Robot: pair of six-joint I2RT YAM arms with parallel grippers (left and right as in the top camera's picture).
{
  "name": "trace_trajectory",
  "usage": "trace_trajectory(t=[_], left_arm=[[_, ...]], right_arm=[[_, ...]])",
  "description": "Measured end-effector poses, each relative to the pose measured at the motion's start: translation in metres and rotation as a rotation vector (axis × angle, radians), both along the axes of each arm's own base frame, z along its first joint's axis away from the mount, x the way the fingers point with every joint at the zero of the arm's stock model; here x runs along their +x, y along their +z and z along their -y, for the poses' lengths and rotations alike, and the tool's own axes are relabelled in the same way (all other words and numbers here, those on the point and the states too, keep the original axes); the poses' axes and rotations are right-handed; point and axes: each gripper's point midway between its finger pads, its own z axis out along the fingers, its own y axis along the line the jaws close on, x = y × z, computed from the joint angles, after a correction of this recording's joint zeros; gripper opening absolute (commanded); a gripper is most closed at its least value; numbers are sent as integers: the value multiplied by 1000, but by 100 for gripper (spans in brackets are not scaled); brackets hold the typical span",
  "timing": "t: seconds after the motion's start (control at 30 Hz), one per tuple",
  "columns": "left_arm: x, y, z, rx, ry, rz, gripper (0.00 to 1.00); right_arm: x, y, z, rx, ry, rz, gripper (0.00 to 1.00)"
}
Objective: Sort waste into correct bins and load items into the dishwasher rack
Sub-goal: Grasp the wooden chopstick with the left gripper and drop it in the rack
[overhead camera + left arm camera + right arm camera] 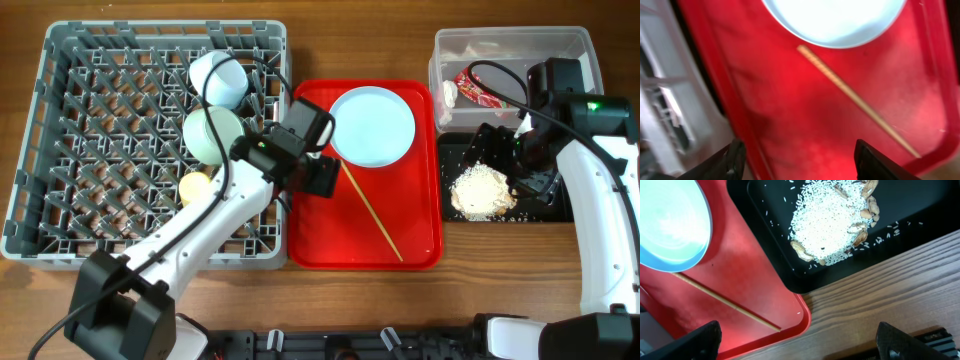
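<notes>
L gripper (799, 162): fingers spread, empty, over red tray (790, 110). R gripper (800, 342): spread, empty, over black tray (920, 200) near edge. Rack (60, 150), left edge: blue bowl (218, 78), green bowl (210, 135), yellow cup (195, 187). Red tray, centre: plate (372, 125), chopstick (372, 212). Clear tub (510, 42), far-right corner: red wrapper (478, 88). Black tray, right edge: rice crumbs (480, 190).

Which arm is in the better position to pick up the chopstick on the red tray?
Left. The left gripper, open, is over the red tray, close to the chopstick, and the dishwasher rack is on its side. The right gripper is farther, by the black tray.
</notes>
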Motion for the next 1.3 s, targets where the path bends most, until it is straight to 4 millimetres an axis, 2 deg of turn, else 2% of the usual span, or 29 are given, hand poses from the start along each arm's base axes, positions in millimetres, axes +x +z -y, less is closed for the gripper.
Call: trace_trajectory(t=[0.07,0.27,0.37,0.47,0.57,0.63,0.67,0.7,0.73,0.87,0.93,1.0,1.03,1.07,1.3], left_arm=[[-4,0,6,-25,12,-21,45],[-6,5,20,-149,204,-102,48],[-18,0,42,-177,243,-141,49],[-31,-38,74,-162,265,-215,51],[-48,-83,87,-64,281,-252,49],[-52,-100,89,-18,287,-238,38],[-51,-100,90,-10,290,-218,36],[-51,-102,91,9,301,-197,27],[-50,-102,93,15,303,-181,25],[-52,-105,78,103,322,-147,25],[-51,-105,73,127,333,-136,21],[-52,-105,67,146,358,-139,25],[-53,-105,65,154,368,-142,19],[-53,-105,65,153,375,-143,4],[-41,-105,60,140,445,-128,4]], right_arm=[[0,0,0,0,0,0,100],[-1,0,0,0,0,-3,100],[-2,0,0,1,0,-10,100],[-3,0,0,1,0,-14,100],[-3,0,0,1,0,-14,100],[-3,0,0,1,0,-14,100],[-3,0,0,1,0,-14,100],[-3,0,0,1,0,-14,100],[-3,0,0,1,0,-14,100],[-3,0,0,0,5,-13,100],[-3,0,0,0,8,-13,100],[-3,0,-1,4,9,-13,100],[-3,0,-1,7,9,-13,100],[-3,0,-2,8,9,-13,100],[-3,0,-2,10,17,-12,100]])
